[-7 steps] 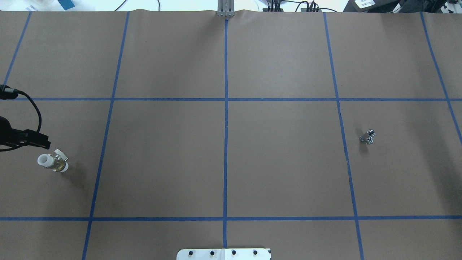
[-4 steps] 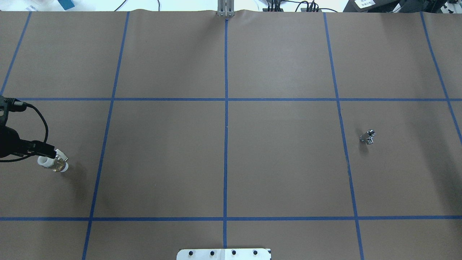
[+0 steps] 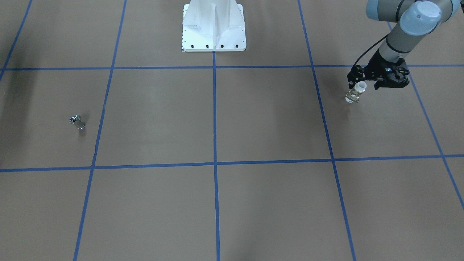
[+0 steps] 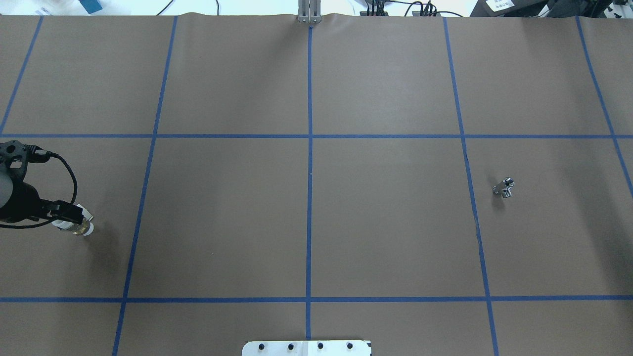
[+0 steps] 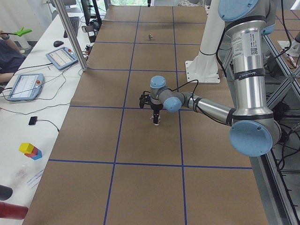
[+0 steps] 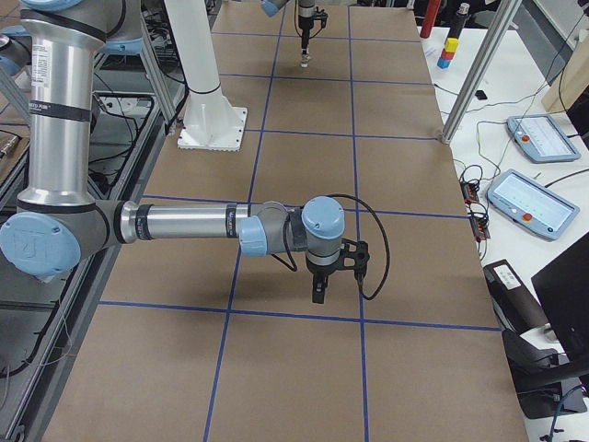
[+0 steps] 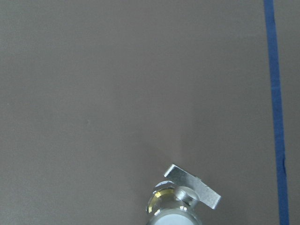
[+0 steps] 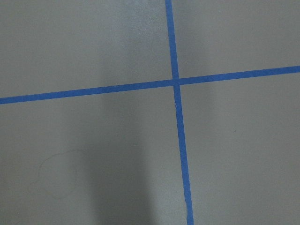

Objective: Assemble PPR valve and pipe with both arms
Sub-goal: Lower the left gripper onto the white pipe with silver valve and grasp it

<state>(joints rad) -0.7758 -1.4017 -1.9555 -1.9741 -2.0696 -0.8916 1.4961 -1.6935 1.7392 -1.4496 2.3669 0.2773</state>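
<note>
The PPR valve (image 4: 82,228) stands upright at the table's far left, white collar on top, and also shows in the front-facing view (image 3: 353,95). My left gripper (image 3: 363,87) is open, with its fingers either side of the collar. The left wrist view shows the valve's lever (image 7: 194,186) at its bottom edge, but no fingers. The pipe (image 4: 503,187) lies alone on the right, and shows small in the front-facing view (image 3: 77,121). My right gripper (image 6: 318,295) shows only in the exterior right view, above the table. It is open.
Brown paper with blue tape lines (image 4: 309,173) covers the table. The white robot base (image 3: 214,32) stands at the near middle edge. A metal post (image 4: 309,12) stands at the far edge. Tablets (image 5: 61,57) lie on a side bench.
My left gripper has moved down over the valve. The valve and the pipe have not moved.
</note>
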